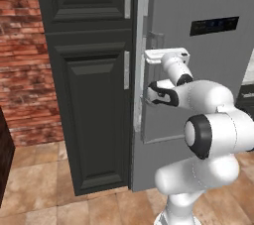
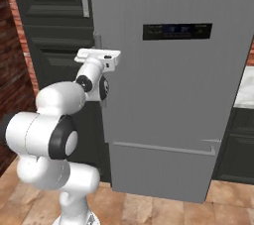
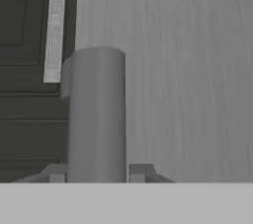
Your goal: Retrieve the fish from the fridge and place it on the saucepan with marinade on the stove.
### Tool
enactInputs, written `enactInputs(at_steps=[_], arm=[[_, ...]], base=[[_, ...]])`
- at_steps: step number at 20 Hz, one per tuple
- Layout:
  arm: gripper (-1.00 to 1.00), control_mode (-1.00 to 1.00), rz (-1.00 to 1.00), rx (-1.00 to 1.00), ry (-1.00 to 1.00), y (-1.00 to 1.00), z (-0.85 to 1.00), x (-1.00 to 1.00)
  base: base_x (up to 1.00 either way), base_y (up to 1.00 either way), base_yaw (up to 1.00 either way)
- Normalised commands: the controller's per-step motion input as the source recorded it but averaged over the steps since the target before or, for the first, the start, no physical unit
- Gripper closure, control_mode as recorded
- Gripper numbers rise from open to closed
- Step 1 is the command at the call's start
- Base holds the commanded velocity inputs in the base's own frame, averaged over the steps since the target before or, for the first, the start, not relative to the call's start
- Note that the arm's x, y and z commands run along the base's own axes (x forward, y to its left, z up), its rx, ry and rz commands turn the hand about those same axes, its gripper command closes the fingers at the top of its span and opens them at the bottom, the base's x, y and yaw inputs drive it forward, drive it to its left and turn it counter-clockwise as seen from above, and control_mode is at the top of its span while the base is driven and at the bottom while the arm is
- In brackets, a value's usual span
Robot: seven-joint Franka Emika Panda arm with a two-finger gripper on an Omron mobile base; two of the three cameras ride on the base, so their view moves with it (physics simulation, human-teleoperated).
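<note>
At the fridge (image 2: pixel 168 95), door slightly open, dark display panel (image 2: pixel 177 31) high on its grey front. Fingers (image 3: pixel 95 173) sit either side of the upright grey door handle (image 3: pixel 96 114), clamped round it (tips only just visible). Dark panelled cabinet (image 1: pixel 92 75) stands just beside, brick wall (image 1: pixel 25 55) beyond.

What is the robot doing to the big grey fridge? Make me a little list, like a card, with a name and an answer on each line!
fridge: door slightly open, small dark display panel near the top
door handle: grey vertical bar at the door's left edge
gripper: a finger on each side of the handle
cabinet: dark, panelled, left of the fridge
floor: tan tiles
fish: cannot tell, door only slightly open
</note>
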Motion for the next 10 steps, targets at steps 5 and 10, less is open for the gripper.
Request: enactInputs(at_steps=[5, 10], arm=[[1.00, -1.00, 0.00, 0.00, 0.06, -0.70, 0.16, -0.45], [1.00, -1.00, 0.00, 0.00, 0.11, -0.63, 0.17, -0.31]], base=[[0.00, 0.00, 0.00], [0.00, 0.00, 0.00]])
